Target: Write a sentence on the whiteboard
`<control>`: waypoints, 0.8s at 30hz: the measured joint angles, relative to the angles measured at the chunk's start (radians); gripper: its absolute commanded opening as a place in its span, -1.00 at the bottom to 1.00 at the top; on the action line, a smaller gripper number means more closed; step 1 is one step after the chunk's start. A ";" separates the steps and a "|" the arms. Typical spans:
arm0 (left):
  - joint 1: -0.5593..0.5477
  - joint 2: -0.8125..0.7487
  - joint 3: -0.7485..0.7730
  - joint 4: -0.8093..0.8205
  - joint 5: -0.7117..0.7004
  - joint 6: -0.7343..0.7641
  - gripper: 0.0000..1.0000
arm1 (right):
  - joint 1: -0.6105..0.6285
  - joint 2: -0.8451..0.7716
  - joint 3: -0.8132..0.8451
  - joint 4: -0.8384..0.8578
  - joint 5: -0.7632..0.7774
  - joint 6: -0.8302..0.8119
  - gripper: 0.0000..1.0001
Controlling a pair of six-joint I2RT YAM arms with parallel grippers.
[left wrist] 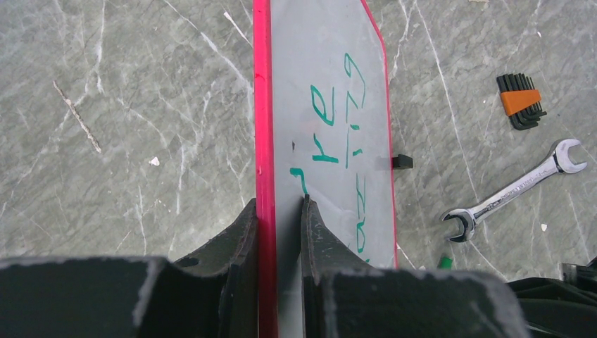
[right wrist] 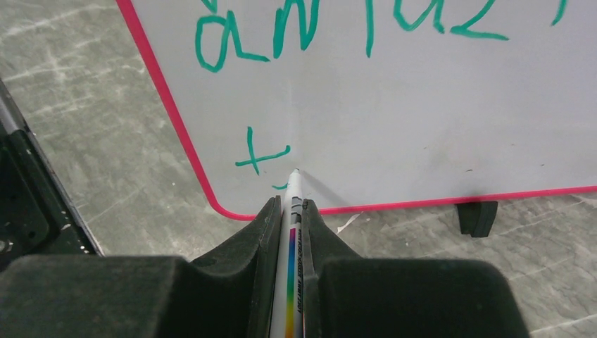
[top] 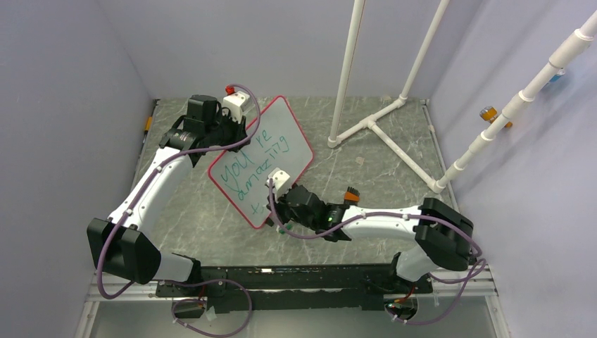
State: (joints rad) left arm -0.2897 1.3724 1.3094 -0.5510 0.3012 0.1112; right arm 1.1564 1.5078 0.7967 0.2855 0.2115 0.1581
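Grey marble table [top: 380, 176], left claw [left wrist: 281, 211] pinching whiteboard [top: 262, 158] edge, right claw [right wrist: 292, 204] clamping marker [right wrist: 292, 239] near lower edge

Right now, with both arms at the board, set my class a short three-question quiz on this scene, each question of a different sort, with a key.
1. True or false: the left gripper clamps the whiteboard by its red-framed edge.
2. What does the right gripper hold? A) a brush B) a marker C) an eraser
3. Fill in: the letter of the sentence nearest the marker's tip is "___".

Key: 1 true; 2 B; 3 t.
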 measured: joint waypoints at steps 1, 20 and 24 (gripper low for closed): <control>0.000 0.000 0.000 0.000 0.000 0.000 -1.00 | -0.002 -0.012 -0.005 0.004 -0.001 0.003 -1.00; 0.000 0.000 0.000 0.000 0.000 0.000 -1.00 | -0.046 -0.015 -0.004 0.077 -0.017 0.011 -1.00; 0.000 0.000 0.000 0.000 -0.001 0.000 -1.00 | -0.053 -0.007 -0.002 0.082 -0.030 0.011 -1.00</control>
State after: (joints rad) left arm -0.2893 1.3724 1.3094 -0.5514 0.3000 0.1116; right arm 1.1034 1.5005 0.7944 0.3679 0.1818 0.1692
